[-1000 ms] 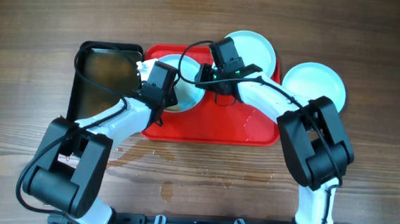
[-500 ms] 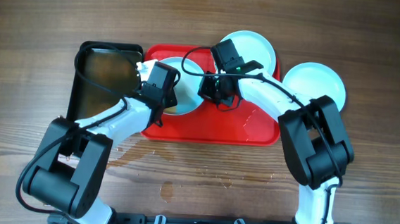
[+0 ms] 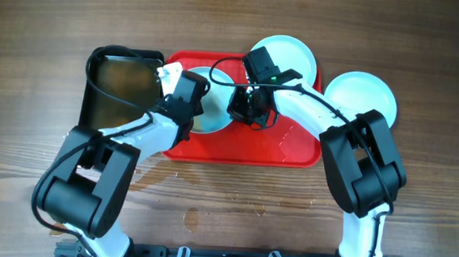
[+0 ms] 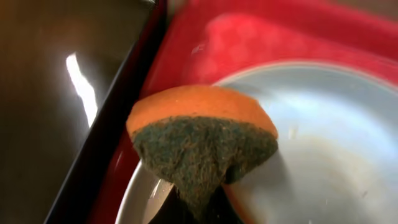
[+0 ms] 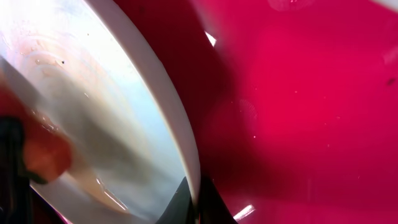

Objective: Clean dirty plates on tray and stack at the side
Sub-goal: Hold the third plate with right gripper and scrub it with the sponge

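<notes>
A pale aqua plate (image 3: 213, 111) lies on the red tray (image 3: 285, 149), with brown smears on its face (image 5: 93, 124). My right gripper (image 3: 237, 113) is shut on this plate's rim (image 5: 191, 205). My left gripper (image 3: 184, 101) is shut on an orange and green sponge (image 4: 199, 134) and holds it on the plate's left part (image 4: 323, 143). A second plate (image 3: 287, 56) rests at the tray's far right corner. A third plate (image 3: 361, 96) lies on the table to the right of the tray.
A black rectangular tray (image 3: 119, 88) stands against the red tray's left side (image 4: 68, 124). Wet streaks show on the wood table (image 3: 232, 202) in front of the red tray.
The left gripper with the sponge has shifted a little toward the far left on the plate. The right gripper has slid down along the plate's rim.
</notes>
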`<state>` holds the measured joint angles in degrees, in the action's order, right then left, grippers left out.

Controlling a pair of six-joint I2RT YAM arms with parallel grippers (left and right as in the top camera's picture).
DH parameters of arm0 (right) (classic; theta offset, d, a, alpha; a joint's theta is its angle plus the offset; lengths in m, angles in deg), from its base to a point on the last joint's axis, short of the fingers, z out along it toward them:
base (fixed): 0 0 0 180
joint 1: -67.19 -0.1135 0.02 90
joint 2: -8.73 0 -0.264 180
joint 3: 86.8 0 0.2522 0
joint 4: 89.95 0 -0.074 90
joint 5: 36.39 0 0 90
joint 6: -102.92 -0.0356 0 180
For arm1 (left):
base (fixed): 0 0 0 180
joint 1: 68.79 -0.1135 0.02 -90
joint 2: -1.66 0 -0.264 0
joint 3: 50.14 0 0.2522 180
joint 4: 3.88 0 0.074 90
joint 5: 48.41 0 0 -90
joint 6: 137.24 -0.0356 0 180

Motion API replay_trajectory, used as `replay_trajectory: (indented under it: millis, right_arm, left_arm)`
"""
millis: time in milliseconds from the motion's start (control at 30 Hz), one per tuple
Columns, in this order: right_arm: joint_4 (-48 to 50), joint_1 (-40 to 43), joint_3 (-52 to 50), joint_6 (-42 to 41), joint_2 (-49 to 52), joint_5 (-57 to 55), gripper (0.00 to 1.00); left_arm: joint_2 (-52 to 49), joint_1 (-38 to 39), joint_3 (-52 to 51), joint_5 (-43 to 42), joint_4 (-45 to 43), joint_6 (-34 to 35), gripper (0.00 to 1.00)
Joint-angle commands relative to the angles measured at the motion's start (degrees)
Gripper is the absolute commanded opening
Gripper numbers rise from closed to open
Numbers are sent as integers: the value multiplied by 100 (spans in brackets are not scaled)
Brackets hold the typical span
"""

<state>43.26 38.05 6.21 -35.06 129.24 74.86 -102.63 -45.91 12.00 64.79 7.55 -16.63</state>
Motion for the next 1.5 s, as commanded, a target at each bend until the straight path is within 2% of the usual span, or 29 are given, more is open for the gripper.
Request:
replay_trajectory:
  millis: [0, 167, 267, 367, 467, 567, 767, 867, 1067, 1200, 1333, 1467]
  right_arm:
    - [-114, -33, -201, 44, 227, -199, 4]
    - [-101, -33, -201, 57, 227, -210, 4]
    - [-70, -33, -201, 74, 227, -223, 4]
    - [-35, -35, -201, 109, 227, -221, 4]
    - [-24, -35, -201, 136, 227, -219, 4]
    - [-20, -35, -201, 146, 227, -216, 4]
    - [-7, -35, -201, 151, 227, -214, 4]
    - [-7, -35, -201, 151, 227, -214, 4]
    - [-7, -35, -201, 151, 227, -197, 4]
    - [-2, -35, -201, 170, 227, -197, 4]
    - [17, -35, -201, 177, 227, -197, 4]
    - [42, -35, -201, 201, 227, -195, 4]
  left_arm:
    - [-146, -20, -55, 398, -658, -850, 4]
    - [-136, -9, -37, 691, -1744, -1655, 4]
    - [-127, -9, -37, 664, -1467, -1624, 4]
    - [-127, -9, -39, -168, -317, -1475, 4]
    - [-127, -11, -37, -1714, 1001, -1475, 4]
    - [-118, -15, -37, -2577, 1827, -1475, 4]
    - [46, -179, -35, -4234, 2413, -1703, 4]
    - [46, -323, -37, -3976, 2262, -1709, 4]
    - [13, -415, -39, -1840, 1086, -1609, 4]
    - [4, -413, -39, -393, 1064, -656, 4]
    - [4, -413, -39, -149, 1609, -116, 4]
    - [35, -332, -37, -479, 2186, -66, 4]
